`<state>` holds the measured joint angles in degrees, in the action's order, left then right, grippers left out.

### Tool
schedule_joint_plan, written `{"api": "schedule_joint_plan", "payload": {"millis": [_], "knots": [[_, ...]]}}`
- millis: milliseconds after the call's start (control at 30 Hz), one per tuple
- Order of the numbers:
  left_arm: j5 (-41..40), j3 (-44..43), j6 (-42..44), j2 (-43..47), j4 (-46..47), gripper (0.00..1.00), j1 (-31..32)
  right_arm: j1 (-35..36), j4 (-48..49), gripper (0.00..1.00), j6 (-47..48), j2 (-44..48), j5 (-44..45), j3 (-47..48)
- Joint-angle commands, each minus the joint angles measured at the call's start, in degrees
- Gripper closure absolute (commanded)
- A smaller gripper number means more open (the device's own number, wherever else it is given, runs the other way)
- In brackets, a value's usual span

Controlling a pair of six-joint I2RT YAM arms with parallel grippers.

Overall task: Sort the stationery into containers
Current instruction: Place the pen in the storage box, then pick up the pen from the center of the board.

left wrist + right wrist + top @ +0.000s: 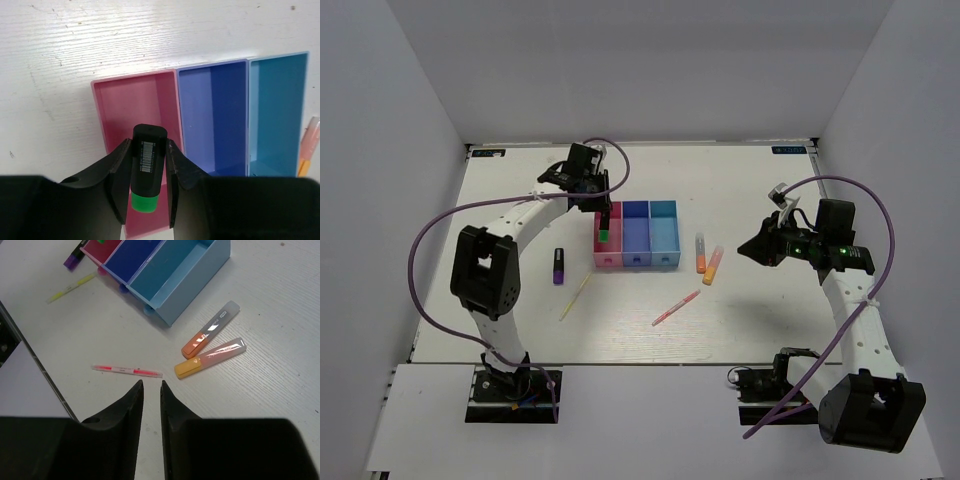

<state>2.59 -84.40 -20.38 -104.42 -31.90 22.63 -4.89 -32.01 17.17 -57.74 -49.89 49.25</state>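
A: Status, near to far?

B: Nearest the arm bases, the thin pink pen lies flat on the bench. The pale-yellow stick is off to its left, well apart. The purple marker sits just beyond the stick, left of the bins.

A: Highlighters?

B: The grey-capped highlighter and pink-capped highlighter lie side by side, just right of the cyan bin, orange ends toward the bases.

A: Right gripper?

B: The right gripper hovers above the bench, right of the highlighters. Its fingers are drawn nearly together, with a thin gap and nothing in it.

A: Left?

B: The left gripper is clamped on the green-banded marker over the pink bin — leftmost in the row, with the blue-violet bin in the middle. The marker runs along the bin's length, green end toward the bases. It is held clear of the bin floor.
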Motion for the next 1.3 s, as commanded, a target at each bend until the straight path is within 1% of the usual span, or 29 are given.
{"api": "schedule_joint_plan", "payload": {"millis": [0,67,100,133,167,200,233,300,433,467,500,533,567,600,633,667,700,733,767,800,833,867,900,933,967,1000,1067,1267], "knots": [[-3.73,-1.82,0.61,-0.08,2.11,0.97,0.92,-0.48,0.81,0.76,0.50,0.26,-1.09,-0.03],[-3.99,-2.26,0.52,-0.87,2.19,0.86,1.19,-0.47,0.89,0.75,0.50,0.43,-1.00,-0.12],[-4.00,-2.69,0.61,-1.13,2.02,0.80,1.53,-0.48,0.90,0.70,0.50,0.17,-0.91,-0.12],[-4.34,-2.70,0.69,-1.57,1.93,0.68,1.89,-0.48,0.90,0.67,0.50,0.17,-0.83,-0.12],[-4.26,-2.70,0.78,-1.57,1.84,0.62,1.98,-0.48,0.81,0.65,0.50,0.17,-0.74,-0.21],[-4.78,-2.79,0.69,-1.57,1.93,0.54,2.15,-0.39,0.90,0.60,0.50,0.08,-0.74,-0.12],[-4.96,-2.70,0.78,-1.14,1.93,0.46,2.33,-0.56,0.81,0.57,0.50,0.25,-0.91,-0.04],[-5.23,-2.70,0.61,-0.87,1.92,0.41,2.33,-0.56,0.55,0.53,0.50,0.17,-0.83,-0.04],[-5.84,-3.05,0.87,3.07,1.58,0.39,2.33,-0.48,1.07,0.52,0.41,0.17,-0.91,-0.12],[-6.02,-2.88,0.96,3.87,0.88,0.50,2.33,-0.48,0.81,0.52,0.41,0.08,-0.74,-0.21],[-6.80,-2.61,0.96,4.74,0.27,0.66,2.33,-0.48,0.90,0.52,0.24,0.17,-0.82,-0.21],[-9.07,-1.13,0.00,7.89,-1.48,0.82,2.15,-0.48,0.90,0.69,0.23,0.08,-0.22,-0.12],[-10.75,0.10,-0.62,9.22,-2.63,0.93,1.98,-0.56,0.81,0.92,-0.64,-0.01,0.05,0.05],[-13.98,1.59,-1.15,10.45,-3.34,0.98,1.80,-0.48,0.90,1.00,-1.17,-0.36,0.49,0.14],[-16.97,6.22,-2.63,14.21,-6.13,0.98,1.37,-0.56,0.81,1.00,-1.61,-0.53,1.54,0.23],[-19.27,7.83,-3.08,15.46,-7.37,0.90,-0.38,-0.56,0.98,1.00,-2.48,-0.88,1.72,0.31],[-19.90,11.59,-3.52,16.43,-8.08,0.65,-1.18,-0.48,1.07,1.00,-2.75,-1.50,1.99,0.23],[-19.47,15.19,-4.31,19.31,-9.05,0.60,-1.71,-0.56,0.90,0.63,-2.93,-1.76,1.73,0.75],[-18.77,16.97,-4.23,19.95,-9.06,0.56,-3.28,-0.48,0.11,0.43,-3.10,-2.98,1.55,0.93],[-18.50,19.60,-4.40,20.83,-9.14,0.46,-4.51,-0.39,-0.24,0.28,-2.93,-3.17,1.64,1.37],[-16.76,21.10,-4.40,20.92,-9.23,0.45,-5.48,-0.39,-0.33,0.17,-2.67,-3.52,1.46,1.72],[-16.31,21.64,-4.32,20.49,-9.49,0.45,-5.93,-0.39,-0.42,0.17,-2.58,-3.52,1.55,1.46],[-16.13,21.82,-4.14,18.83,-9.67,0.42,-5.93,-0.39,-0.25,0.18,-2.49,-3.44,1.72,1.37],[-16.13,21.91,-3.97,18.12,-10.02,0.42,-6.02,-0.48,-0.16,0.21,-2.49,-3.44,1.90,1.11],[-15.69,22.08,-3.79,17.42,-9.33,0.40,-5.93,-0.56,0.28,0.29,-2.40,-3.44,2.16,1.02],[-14.99,22.26,-3.70,15.32,-8.89,0.39,-6.02,-0.56,0.02,0.33,-2.23,-3.44,2.08,1.02],[-14.72,21.57,-3.70,12.33,-8.27,0.39,-6.11,-0.56,-0.07,0.37,-2.23,-3.61,2.16,0.93],[-13.67,21.38,-3.70,5.99,-5.63,0.38,-6.46,-0.65,-0.24,0.37,-1.70,-4.31,2.43,1.02]]}}
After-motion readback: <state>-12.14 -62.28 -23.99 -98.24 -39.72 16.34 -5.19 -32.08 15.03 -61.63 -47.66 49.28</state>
